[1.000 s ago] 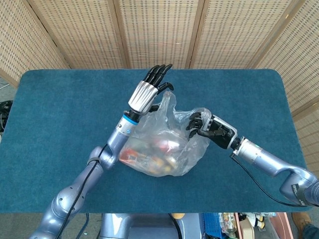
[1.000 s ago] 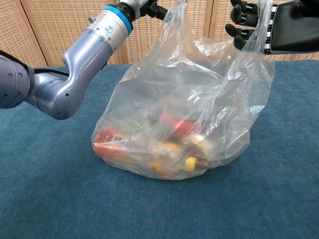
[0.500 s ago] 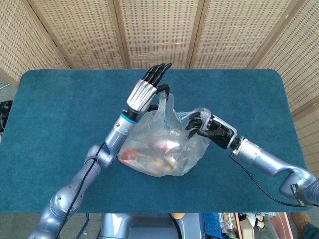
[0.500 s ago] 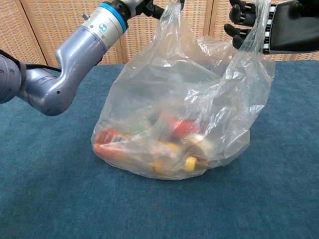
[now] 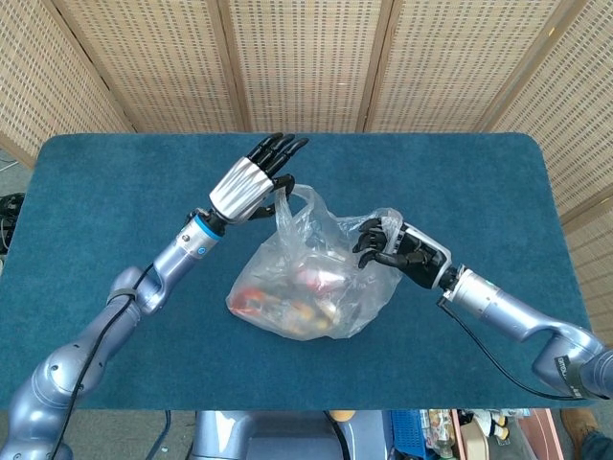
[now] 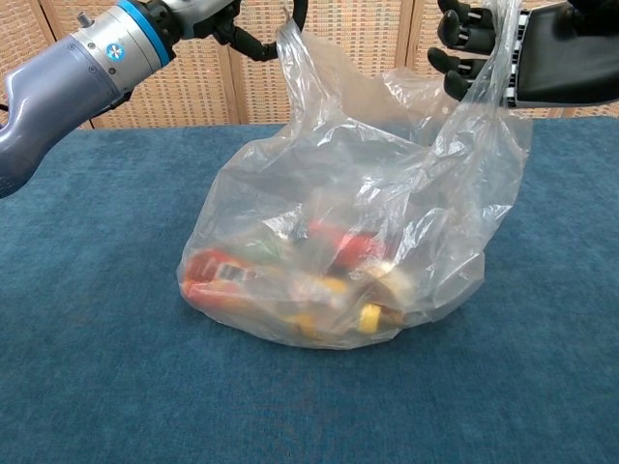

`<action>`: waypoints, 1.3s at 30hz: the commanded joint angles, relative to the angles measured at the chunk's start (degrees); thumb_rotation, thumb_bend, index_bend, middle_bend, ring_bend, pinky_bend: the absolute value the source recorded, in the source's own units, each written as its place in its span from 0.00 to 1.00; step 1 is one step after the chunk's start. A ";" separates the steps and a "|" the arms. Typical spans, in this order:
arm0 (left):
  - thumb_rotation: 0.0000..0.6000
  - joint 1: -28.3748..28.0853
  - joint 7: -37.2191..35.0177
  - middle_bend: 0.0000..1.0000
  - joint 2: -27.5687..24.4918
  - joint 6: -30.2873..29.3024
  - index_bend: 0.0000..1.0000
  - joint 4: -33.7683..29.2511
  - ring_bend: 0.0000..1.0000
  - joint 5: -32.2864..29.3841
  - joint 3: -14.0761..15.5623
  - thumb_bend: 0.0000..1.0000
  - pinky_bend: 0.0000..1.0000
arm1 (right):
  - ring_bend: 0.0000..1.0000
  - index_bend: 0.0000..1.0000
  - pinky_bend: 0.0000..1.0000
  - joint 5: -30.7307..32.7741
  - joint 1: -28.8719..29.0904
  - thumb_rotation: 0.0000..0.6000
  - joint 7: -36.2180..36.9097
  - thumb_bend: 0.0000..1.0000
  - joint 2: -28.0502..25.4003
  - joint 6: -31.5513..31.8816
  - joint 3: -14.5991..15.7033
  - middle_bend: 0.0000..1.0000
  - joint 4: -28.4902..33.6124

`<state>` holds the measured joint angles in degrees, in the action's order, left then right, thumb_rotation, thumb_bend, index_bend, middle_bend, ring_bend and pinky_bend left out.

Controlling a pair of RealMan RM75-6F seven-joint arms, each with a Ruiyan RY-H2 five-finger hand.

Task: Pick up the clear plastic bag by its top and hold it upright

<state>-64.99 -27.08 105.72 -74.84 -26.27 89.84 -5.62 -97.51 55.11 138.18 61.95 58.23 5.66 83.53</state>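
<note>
Pinching the clear plastic bag (image 5: pixel 311 278) top, left hand (image 5: pixel 251 182) and right hand (image 5: pixel 385 243) fingers, bag resting on table (image 5: pixel 115 192).

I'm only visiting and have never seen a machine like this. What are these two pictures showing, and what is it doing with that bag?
It is a robot with two metal arms, each ending in a black, human-like hand. One picture looks down from a camera at its head, the other looks forward from its chest. On the blue table sits a clear plastic bag with colourful items inside, too blurred to name. The left hand pinches one top corner of the bag; the right hand grips the other. The bag's bottom rests on the table.
</note>
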 commanded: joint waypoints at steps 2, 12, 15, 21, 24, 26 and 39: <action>1.00 1.30 6.21 0.00 -5.68 2.19 0.76 -9.30 0.00 0.19 0.68 0.52 0.06 | 0.39 0.39 0.44 -0.08 0.01 1.00 -0.03 0.19 0.35 -0.16 0.07 0.51 -0.30; 1.00 -3.12 9.65 0.00 1.88 5.11 0.75 -7.81 0.00 -4.08 -5.57 0.52 0.06 | 0.39 0.39 0.44 -0.03 -0.40 1.00 0.75 0.19 1.24 0.16 0.23 0.51 -1.48; 1.00 -4.97 7.90 0.00 4.97 4.50 0.75 -4.07 0.00 -5.18 -7.80 0.52 0.06 | 0.39 0.39 0.44 -0.22 -0.44 1.00 1.13 0.19 1.41 0.36 0.32 0.51 -1.96; 1.00 -7.62 5.72 0.00 8.70 2.52 0.75 1.98 0.00 -6.87 -10.90 0.52 0.06 | 0.39 0.39 0.44 -0.57 -0.59 1.00 1.39 0.19 1.56 0.88 0.49 0.51 -2.10; 1.00 -8.69 4.73 0.00 10.09 1.64 0.75 4.82 0.00 -7.77 -12.14 0.52 0.06 | 0.39 0.39 0.44 -0.61 -0.60 1.00 1.42 0.19 1.72 0.95 0.54 0.51 -2.20; 1.00 -9.40 3.78 0.00 10.74 1.33 0.76 6.16 0.00 -8.35 -12.87 0.52 0.06 | 0.39 0.39 0.44 -0.59 -0.56 1.00 1.44 0.19 1.80 0.95 0.52 0.51 -2.25; 1.00 -11.18 -3.38 0.00 13.46 -2.36 0.35 9.90 0.00 -12.20 -16.57 0.49 0.05 | 0.39 0.40 0.44 -0.21 -0.45 1.00 1.30 0.19 1.63 0.79 0.43 0.51 -2.15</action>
<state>-76.16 -30.09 119.03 -76.88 -16.58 77.93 -21.93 -97.73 54.68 139.47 63.57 59.03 6.09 81.39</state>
